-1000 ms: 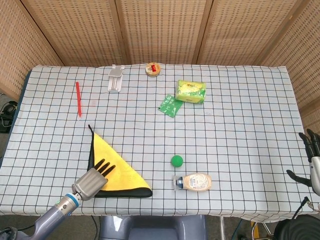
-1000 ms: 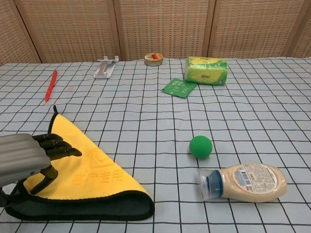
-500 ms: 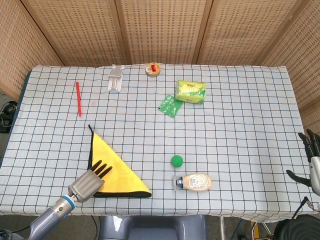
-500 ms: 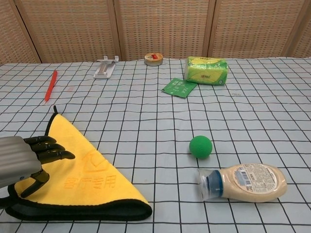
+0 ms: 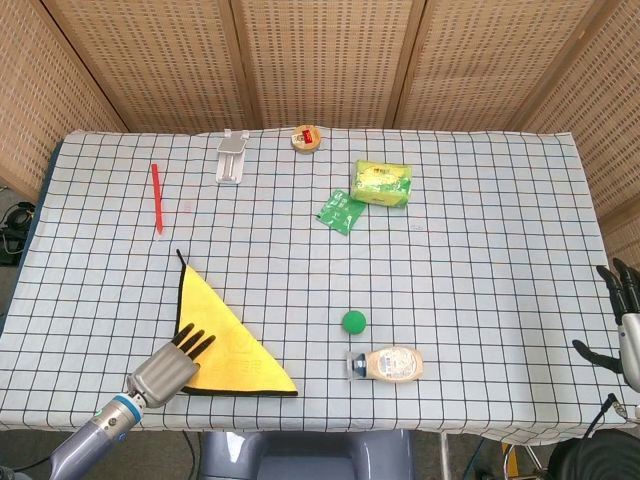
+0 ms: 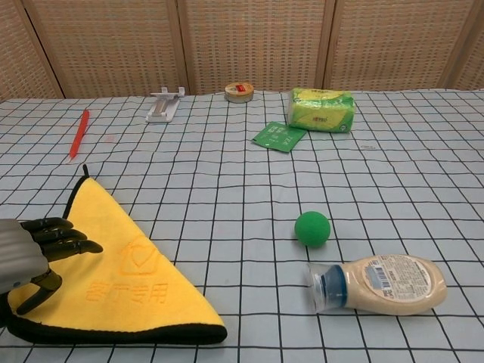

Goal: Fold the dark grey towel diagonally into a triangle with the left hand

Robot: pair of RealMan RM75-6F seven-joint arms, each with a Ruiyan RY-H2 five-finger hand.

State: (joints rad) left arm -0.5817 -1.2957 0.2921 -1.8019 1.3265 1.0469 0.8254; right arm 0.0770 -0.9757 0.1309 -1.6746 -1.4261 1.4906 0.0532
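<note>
The towel [image 5: 228, 338] lies folded into a triangle near the table's front left, its yellow side up with a dark grey edge showing along the left and front. The chest view shows the towel [image 6: 121, 272] flat, with an orange logo on it. My left hand [image 5: 170, 363] is over the towel's front left corner, fingers spread and holding nothing; in the chest view the left hand [image 6: 34, 249] sits at the left edge, its dark fingers resting on the cloth. My right hand [image 5: 622, 320] hangs open off the table's right edge.
A green ball [image 5: 353, 321] and a lying mayonnaise bottle [image 5: 390, 363] sit right of the towel. Further back are a green sachet [image 5: 340, 211], a green tissue pack [image 5: 381, 184], a tape roll [image 5: 306, 138], a white clip [image 5: 232, 156] and a red pen [image 5: 156, 197].
My left hand has drawn back toward the front left, off the middle of the towel. The folded towel has settled flatter, its front right corner lying lower.
</note>
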